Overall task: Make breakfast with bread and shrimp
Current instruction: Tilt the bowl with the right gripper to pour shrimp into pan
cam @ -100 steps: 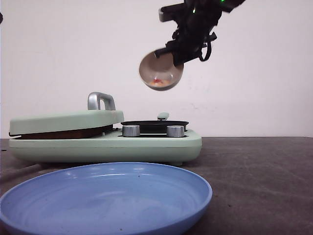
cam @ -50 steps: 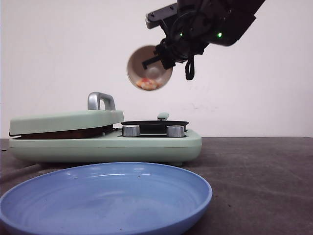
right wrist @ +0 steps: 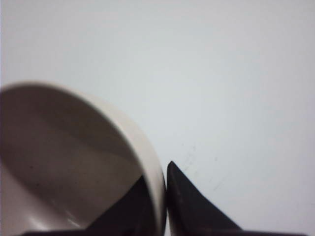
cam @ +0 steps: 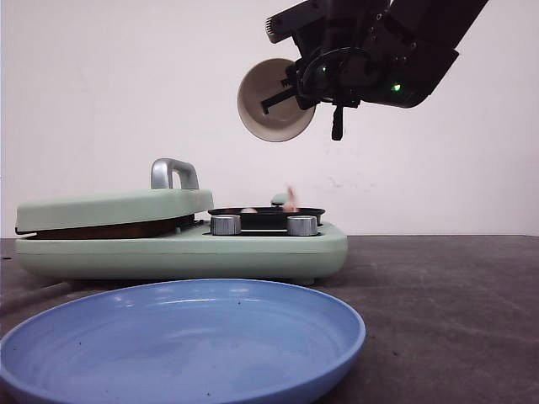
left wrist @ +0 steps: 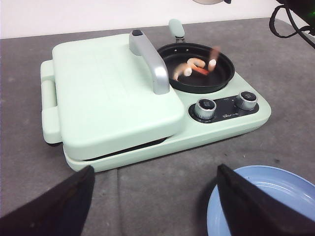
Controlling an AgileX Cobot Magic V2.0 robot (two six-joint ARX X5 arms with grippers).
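My right gripper (cam: 293,82) is shut on the rim of a beige bowl (cam: 269,101), which hangs tipped on its side high above the black pan (cam: 266,212) and looks empty inside. In the right wrist view one finger is inside and one outside the bowl wall (right wrist: 152,167), at the right gripper (right wrist: 158,187). Several pink shrimp (left wrist: 193,68) lie or tumble in the pan (left wrist: 216,78); one shrimp (cam: 290,200) shows blurred just above its rim. The bread is hidden. My left gripper (left wrist: 152,196) hangs open over the bare table in front of the cooker.
The mint-green cooker (cam: 181,248) has its griddle lid (left wrist: 108,93) closed, with a silver handle (left wrist: 150,64) and two knobs (left wrist: 205,108) in front of the pan. A large blue plate (cam: 185,337) lies at the table's near edge.
The right arm has tipped the bowl further over above the pan. The shrimp that were in the bowl have dropped out into the pan.
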